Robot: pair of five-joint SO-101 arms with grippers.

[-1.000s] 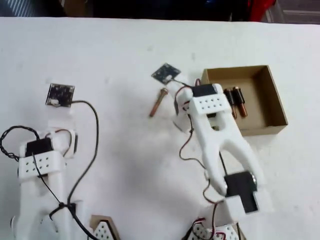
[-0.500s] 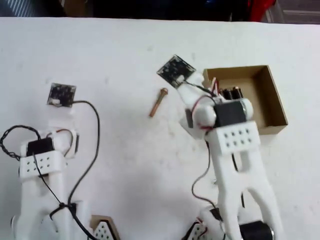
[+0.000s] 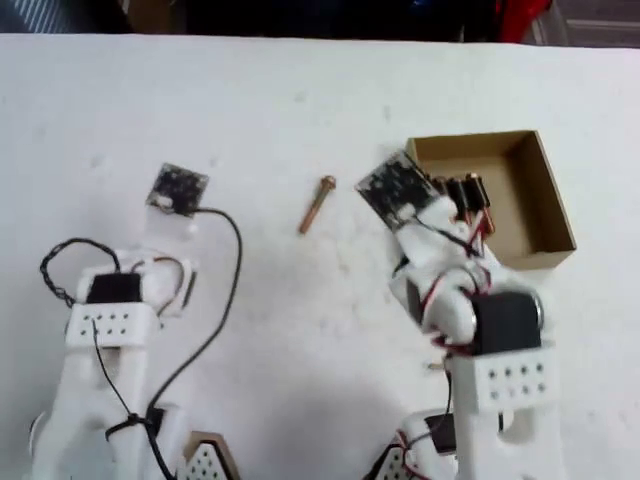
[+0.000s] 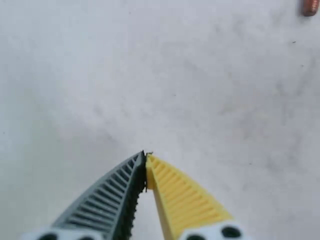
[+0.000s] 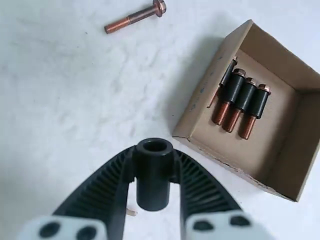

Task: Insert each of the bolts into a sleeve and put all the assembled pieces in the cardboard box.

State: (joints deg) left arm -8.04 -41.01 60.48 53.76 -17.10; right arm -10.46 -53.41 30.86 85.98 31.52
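A bare copper bolt [image 3: 318, 203] lies on the white table left of the cardboard box [image 3: 556, 214]; the right wrist view shows this bolt [image 5: 135, 19] too. My right gripper [image 5: 153, 156] is shut on a black sleeve [image 5: 152, 175], held upright above the table in front of the box [image 5: 200, 107]. Several assembled pieces [image 5: 239, 99], bolts in black sleeves, lie side by side in the box [image 3: 468, 196]. My left gripper [image 4: 145, 156] is shut on nothing, its grey and yellow fingertips together above bare table. The bolt's end [image 4: 310, 7] peeks in at that view's edge.
The left arm [image 3: 110, 320] stands at the front left with a black cable looping beside it. The right arm [image 3: 490, 340] rises at the front right, close to the box's near wall. Open table lies behind the bolt and between the arms.
The right arm has drawn back from beside the bolt toward the table's front, rearing up near the box. The left arm has shifted to the right. The bolt has stayed put.
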